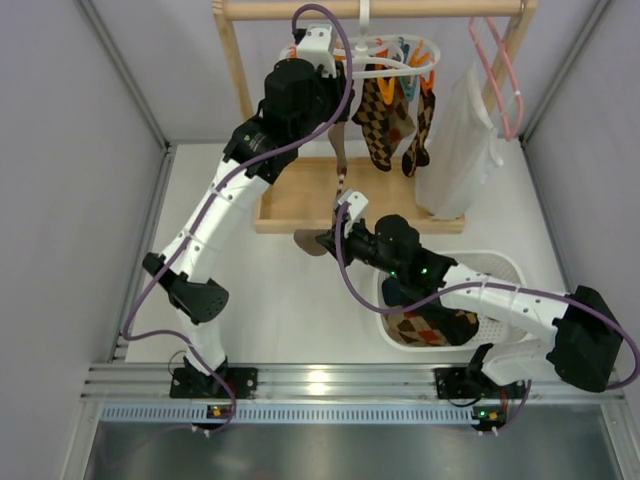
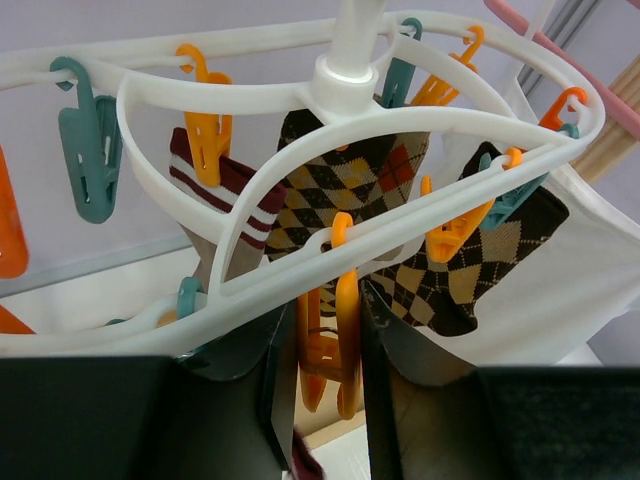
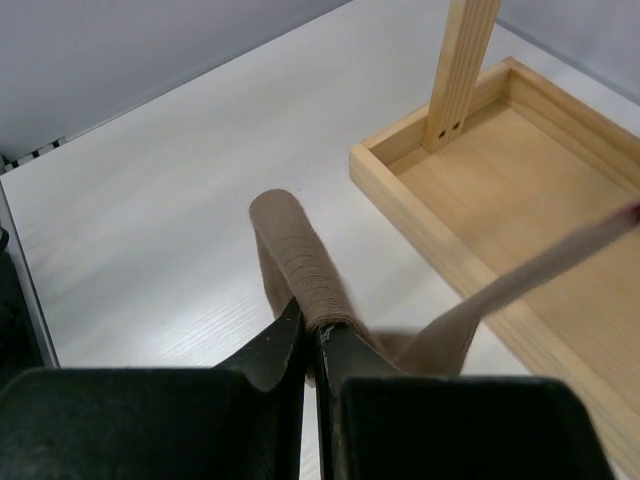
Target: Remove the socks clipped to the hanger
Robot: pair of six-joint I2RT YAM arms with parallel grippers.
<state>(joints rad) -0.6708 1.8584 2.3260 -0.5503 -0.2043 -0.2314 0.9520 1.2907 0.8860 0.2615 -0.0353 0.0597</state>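
The white oval hanger (image 1: 388, 68) (image 2: 250, 40) hangs from the wooden rack with orange and teal clips. Argyle socks (image 1: 378, 120) (image 2: 340, 190) and a tan sock with maroon and white stripes (image 2: 225, 210) are clipped to it. My left gripper (image 1: 340, 70) (image 2: 322, 335) is up at the ring, with both jaws pressed against an orange clip (image 2: 345, 300). A striped tan sock (image 1: 340, 175) (image 3: 300, 260) stretches from under that clip down to my right gripper (image 1: 335, 228) (image 3: 310, 325), which is shut on its cuff. Whether the clip still holds the sock is hidden.
The wooden rack (image 1: 370, 8) stands on a wooden tray base (image 1: 300, 205) (image 3: 480, 200). A white garment (image 1: 460, 150) hangs on a pink wire hanger (image 1: 500, 70) at the right. A white basket (image 1: 500, 262) with socks (image 1: 430, 325) in it sits under the right arm.
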